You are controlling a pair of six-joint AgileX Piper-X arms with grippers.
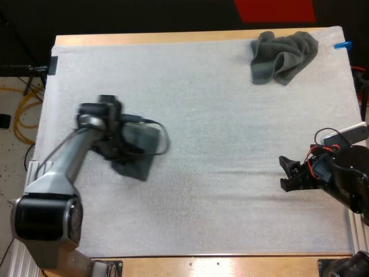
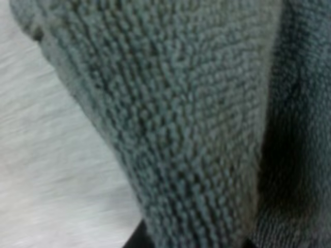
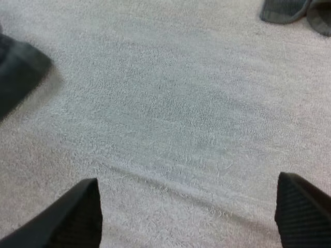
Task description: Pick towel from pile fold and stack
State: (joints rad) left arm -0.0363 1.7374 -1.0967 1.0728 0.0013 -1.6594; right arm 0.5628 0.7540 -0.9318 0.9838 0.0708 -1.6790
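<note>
Towel (image 2: 196,129) hangs gripped in my left hand (image 1: 128,147) (above the mat (image 1: 219,144)); right hand (image 3: 187,178) stands open, well apart from the crumpled towel (image 1: 282,56).

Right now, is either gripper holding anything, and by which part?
Left gripper holds the grey-green towel; the cloth hides the exact spot of the grip. Right gripper is open and holds nothing.

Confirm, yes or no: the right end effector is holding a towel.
No, the right end effector is open and clear of any thing, with bare white mat beneath it.
</note>
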